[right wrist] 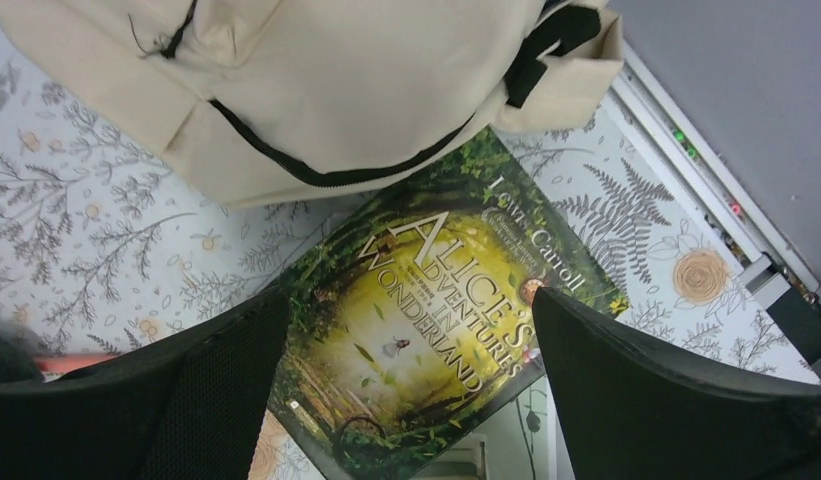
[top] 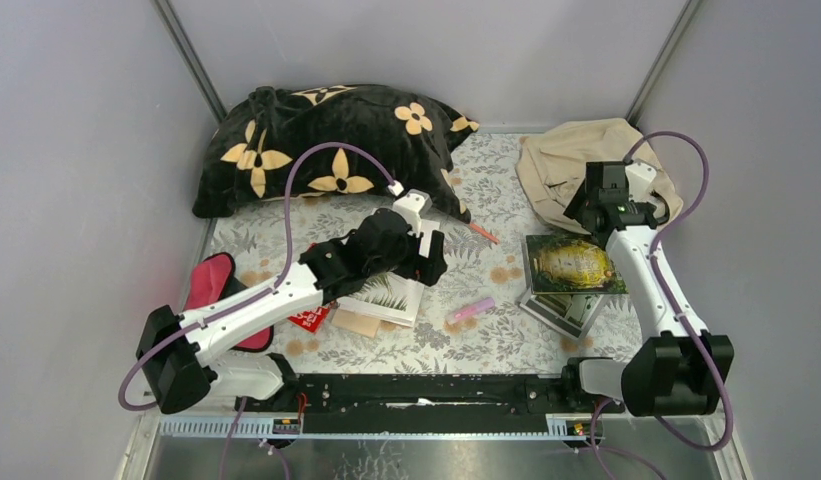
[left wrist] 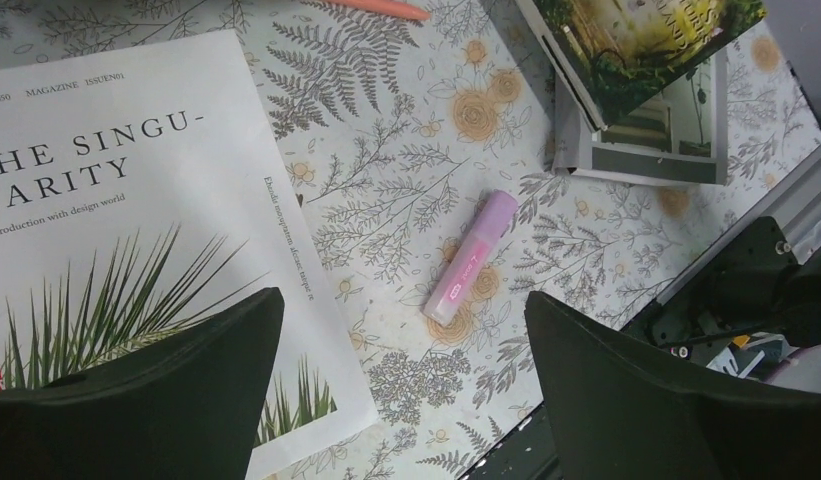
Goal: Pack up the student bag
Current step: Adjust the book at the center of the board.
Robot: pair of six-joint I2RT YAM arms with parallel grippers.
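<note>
Nearest you, your left gripper [left wrist: 404, 330] hangs spread wide and empty above the white magazine [left wrist: 116, 200], with a pink highlighter [left wrist: 471, 257] lying on the cloth just beside it. Farther out on the right, your right gripper [right wrist: 411, 300] is likewise spread, holding nothing, over the Alice book [right wrist: 426, 330]. The student bag [right wrist: 326, 80] lies in the far right corner, its edge overlapping that book. The black flowered pillow [top: 326, 140] sits far left

Overhead camera looking down on the whole table [top: 506, 345], left wrist close above a magazine [left wrist: 116, 200], right wrist close above a green book [right wrist: 426, 320], both seen overhead too
</note>
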